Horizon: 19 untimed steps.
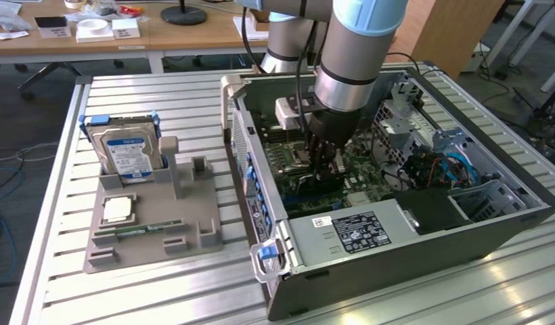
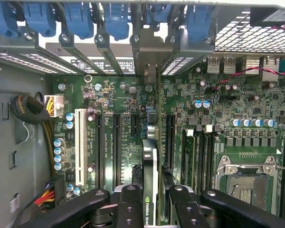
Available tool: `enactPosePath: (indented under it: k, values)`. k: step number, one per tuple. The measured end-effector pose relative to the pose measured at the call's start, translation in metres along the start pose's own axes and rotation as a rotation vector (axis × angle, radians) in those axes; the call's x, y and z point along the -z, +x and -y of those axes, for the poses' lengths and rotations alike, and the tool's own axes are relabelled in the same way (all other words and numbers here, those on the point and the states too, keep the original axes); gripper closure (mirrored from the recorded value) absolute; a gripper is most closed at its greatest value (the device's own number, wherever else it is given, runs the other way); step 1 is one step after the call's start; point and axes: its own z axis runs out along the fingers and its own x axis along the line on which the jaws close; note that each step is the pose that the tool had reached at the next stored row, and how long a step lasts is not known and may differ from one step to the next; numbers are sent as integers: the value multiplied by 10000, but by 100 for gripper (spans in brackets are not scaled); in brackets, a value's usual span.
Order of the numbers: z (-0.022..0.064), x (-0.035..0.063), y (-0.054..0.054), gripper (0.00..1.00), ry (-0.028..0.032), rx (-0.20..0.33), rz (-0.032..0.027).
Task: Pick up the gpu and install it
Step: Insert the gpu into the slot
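Tool (image 2: 152, 202) grips the gpu (image 2: 150, 161) edge-on, its length toward the rear brackets (image 2: 147, 57).

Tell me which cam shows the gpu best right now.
Wrist view: the gpu stands edge-on between the tool fingers, over the motherboard slots. In the exterior view the arm hides most of the card inside the case; just a dark sliver at the tool.

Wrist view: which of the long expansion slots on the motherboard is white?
The slot nearest the grey case wall and the yellow power cables; the other long slots beside it are black.
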Motion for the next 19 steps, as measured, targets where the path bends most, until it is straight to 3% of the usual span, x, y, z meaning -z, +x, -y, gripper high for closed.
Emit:
enactPosePath:
  k: [19]
  values:
    - [-11,-2,0,74,0,0,0]
